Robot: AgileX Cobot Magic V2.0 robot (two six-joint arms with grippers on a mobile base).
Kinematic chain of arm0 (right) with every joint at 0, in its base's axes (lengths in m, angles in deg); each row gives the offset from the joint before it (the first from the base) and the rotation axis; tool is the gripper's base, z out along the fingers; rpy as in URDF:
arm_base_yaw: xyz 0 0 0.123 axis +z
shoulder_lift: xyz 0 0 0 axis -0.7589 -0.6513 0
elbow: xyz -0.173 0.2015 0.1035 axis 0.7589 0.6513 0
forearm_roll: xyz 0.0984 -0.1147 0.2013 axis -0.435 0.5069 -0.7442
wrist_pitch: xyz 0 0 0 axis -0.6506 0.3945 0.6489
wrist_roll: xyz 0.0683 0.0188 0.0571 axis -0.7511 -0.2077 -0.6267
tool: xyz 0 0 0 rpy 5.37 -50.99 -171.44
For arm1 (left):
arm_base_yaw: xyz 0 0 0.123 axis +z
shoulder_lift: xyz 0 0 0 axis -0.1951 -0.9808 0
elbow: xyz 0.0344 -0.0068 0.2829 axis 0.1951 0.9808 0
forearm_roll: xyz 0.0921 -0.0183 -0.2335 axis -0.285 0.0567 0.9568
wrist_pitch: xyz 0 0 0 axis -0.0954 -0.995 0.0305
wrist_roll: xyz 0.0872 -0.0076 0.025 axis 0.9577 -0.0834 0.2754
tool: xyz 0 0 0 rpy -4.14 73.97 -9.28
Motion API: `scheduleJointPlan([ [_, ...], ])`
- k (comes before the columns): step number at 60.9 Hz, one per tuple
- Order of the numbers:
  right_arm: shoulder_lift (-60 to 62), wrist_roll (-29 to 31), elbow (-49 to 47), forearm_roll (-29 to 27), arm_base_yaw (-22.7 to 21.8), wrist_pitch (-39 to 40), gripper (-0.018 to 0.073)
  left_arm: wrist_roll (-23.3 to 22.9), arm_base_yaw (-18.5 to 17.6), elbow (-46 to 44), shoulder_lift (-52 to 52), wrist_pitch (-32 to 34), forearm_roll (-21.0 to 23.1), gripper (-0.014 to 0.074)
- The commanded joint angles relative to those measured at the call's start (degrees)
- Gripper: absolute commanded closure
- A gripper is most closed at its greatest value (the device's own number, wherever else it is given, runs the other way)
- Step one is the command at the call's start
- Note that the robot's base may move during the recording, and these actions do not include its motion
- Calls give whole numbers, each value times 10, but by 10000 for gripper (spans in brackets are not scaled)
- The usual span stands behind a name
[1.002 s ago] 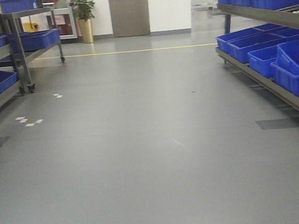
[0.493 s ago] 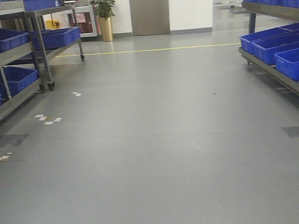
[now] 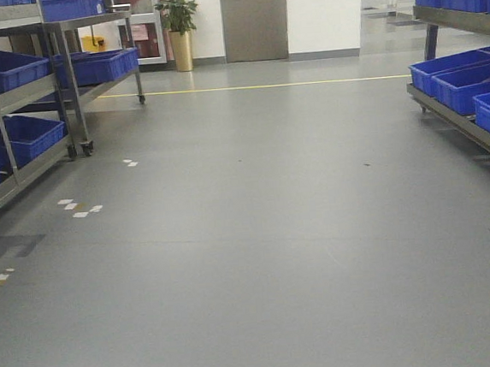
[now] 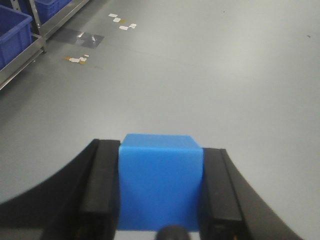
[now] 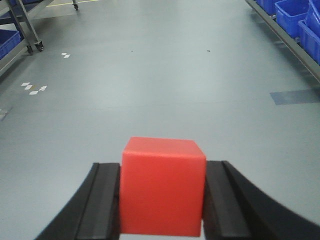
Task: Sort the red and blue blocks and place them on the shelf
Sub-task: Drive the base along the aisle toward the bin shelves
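In the left wrist view my left gripper (image 4: 160, 152) is shut on the blue block (image 4: 160, 185), a plain cube held between the black fingers (image 4: 102, 180) above the grey floor. The right wrist view shows my right gripper (image 5: 162, 170) shut on the red block (image 5: 162, 192) in the same way. Neither gripper nor block appears in the front view. A multi-tier steel shelf (image 3: 10, 94) stands along the left side, and another shelf (image 3: 467, 125) runs along the right edge.
Dark-blue bins (image 3: 12, 66) fill both racks. A wheeled steel cart (image 3: 97, 63) stands behind the left rack. At the far wall are a potted plant (image 3: 179, 26) and a grey door (image 3: 255, 18), behind a yellow floor line (image 3: 254, 86). White tape marks (image 3: 80, 208) dot the floor.
The front view has swung to the left and moved slightly forward. The left rack has come further into view, and the right rack has slid toward the right edge.
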Motion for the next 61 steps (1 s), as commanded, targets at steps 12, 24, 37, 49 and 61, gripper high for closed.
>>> scheduleJointPlan([
  [12,-4,4,-16,8,-3,50,507,0,-1,-17,-3,43,-10,474],
  [24,-4,4,-16,8,-3,50,507,0,-1,-17,-3,43,-10,474],
  [37,-4,4,-16,8,-3,50,507,0,-1,-17,-3,43,-10,474],
  [49,-4,4,-16,8,-3,50,507,0,-1,-17,-3,43,-10,474],
  [61,-4,4,-16,8,-3,50,507,0,-1,-17,-3,43,-10,474],
])
